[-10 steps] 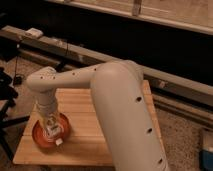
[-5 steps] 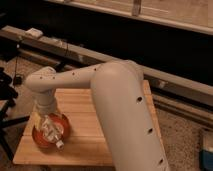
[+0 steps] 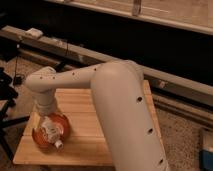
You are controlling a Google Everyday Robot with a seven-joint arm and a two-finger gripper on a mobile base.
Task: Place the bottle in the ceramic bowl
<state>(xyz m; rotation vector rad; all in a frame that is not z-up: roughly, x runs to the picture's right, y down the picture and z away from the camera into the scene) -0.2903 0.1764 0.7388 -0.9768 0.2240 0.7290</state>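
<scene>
The orange-red ceramic bowl (image 3: pixel 39 137) sits on the front left of the wooden table (image 3: pixel 90 135). The whitish bottle (image 3: pixel 51 132) lies tilted in the bowl, with its white cap pointing to the lower right over the bowl's rim. My gripper (image 3: pixel 47 120) hangs under the white wrist, straight above the bowl and right at the bottle's upper end. The wrist hides most of the gripper, so I cannot tell whether it still touches the bottle.
My large white arm (image 3: pixel 120 110) sweeps across the right half of the table and hides it. A dark stand (image 3: pixel 6 100) is at the left of the table. A long ledge with cables (image 3: pixel 75 52) runs behind. The floor lies at the right.
The bottle still lies in the bowl. The wrist has not moved.
</scene>
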